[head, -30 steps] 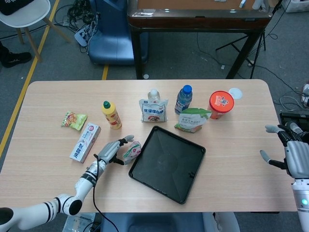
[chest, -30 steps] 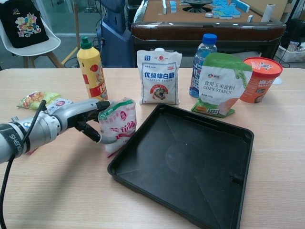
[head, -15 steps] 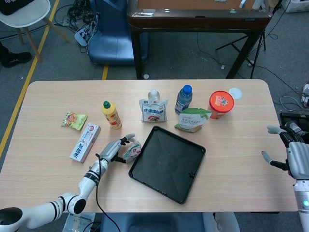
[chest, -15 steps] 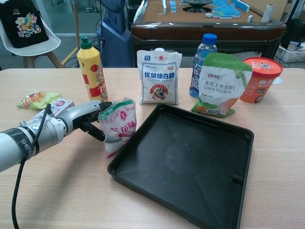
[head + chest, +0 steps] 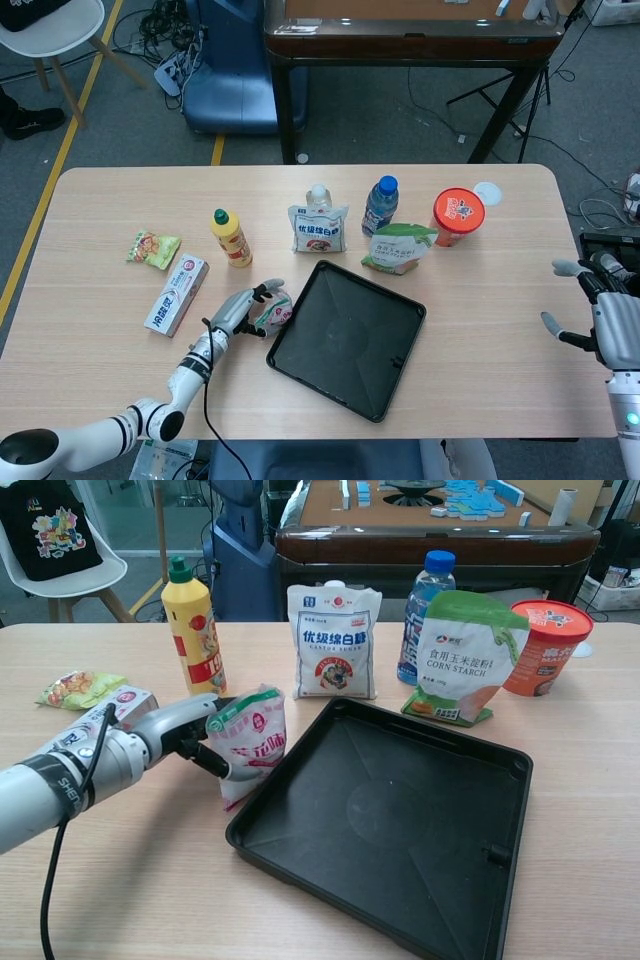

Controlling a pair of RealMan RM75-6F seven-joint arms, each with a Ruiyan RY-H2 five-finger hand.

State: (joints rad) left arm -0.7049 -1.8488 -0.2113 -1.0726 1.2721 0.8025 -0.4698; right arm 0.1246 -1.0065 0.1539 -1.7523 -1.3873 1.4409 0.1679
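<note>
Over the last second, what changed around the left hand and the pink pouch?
The left hand closed in further around the small pink-and-white pouch, its forearm sliding forward. The pouch stayed upright beside the black tray. The right hand stayed open at the table edge.

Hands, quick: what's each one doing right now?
Left hand: grips the pink-and-white pouch standing beside the black tray.
Right hand: open, holding nothing.

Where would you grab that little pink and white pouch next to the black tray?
Probably around the pink pouch's upper body, coming from its left: the tray blocks its right side, and it stands upright. The left hand already holds it there.
</note>
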